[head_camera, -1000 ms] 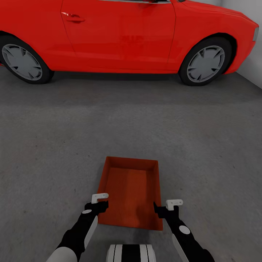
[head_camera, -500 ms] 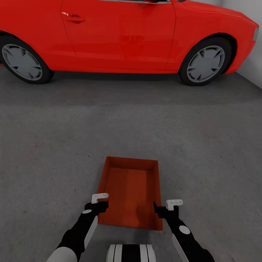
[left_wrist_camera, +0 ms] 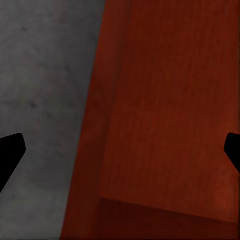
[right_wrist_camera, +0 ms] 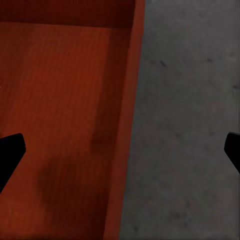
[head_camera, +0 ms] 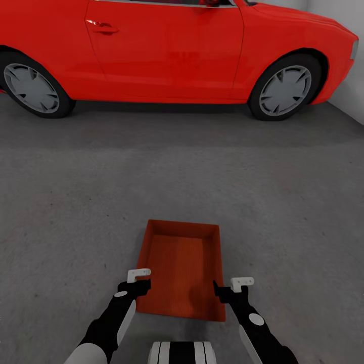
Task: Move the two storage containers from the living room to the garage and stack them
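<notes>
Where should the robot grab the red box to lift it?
Probably by its two long side walls, from above. The box is open-topped with thin upright walls, and the left gripper and right gripper each hang open over one wall.

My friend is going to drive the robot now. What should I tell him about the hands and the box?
Left gripper: open, straddling the storage container's left wall, above it.
Right gripper: open, straddling its right wall, above it.
The container sits on the garage floor, in front of the red car.
Done: one container delivered and let go.
Left: find the second container, bring it here and stack it on this one.
</notes>
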Controlling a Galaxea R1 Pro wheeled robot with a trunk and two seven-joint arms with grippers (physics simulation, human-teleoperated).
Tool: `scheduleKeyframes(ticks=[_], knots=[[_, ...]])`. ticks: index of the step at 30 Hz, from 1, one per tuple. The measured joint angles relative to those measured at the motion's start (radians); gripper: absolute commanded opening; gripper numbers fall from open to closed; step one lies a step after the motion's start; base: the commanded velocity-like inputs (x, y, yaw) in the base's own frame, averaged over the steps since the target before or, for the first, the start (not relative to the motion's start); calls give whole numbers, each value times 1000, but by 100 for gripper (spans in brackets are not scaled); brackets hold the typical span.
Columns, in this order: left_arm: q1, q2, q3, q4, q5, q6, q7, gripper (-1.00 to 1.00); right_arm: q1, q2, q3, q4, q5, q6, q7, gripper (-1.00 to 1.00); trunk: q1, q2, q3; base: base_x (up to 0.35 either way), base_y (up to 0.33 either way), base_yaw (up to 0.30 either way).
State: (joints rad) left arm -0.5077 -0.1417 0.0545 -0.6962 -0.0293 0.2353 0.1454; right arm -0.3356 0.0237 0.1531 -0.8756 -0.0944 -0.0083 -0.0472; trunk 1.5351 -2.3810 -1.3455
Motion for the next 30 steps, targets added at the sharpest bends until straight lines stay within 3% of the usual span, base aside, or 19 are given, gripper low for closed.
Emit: scheduleKeyframes(ticks=[30], knots=[[0, -2, -1, 2, 0, 0, 0, 100, 0, 0, 0, 0, 0, 0, 0, 100, -115, 210, 94, 0, 0, 0]])
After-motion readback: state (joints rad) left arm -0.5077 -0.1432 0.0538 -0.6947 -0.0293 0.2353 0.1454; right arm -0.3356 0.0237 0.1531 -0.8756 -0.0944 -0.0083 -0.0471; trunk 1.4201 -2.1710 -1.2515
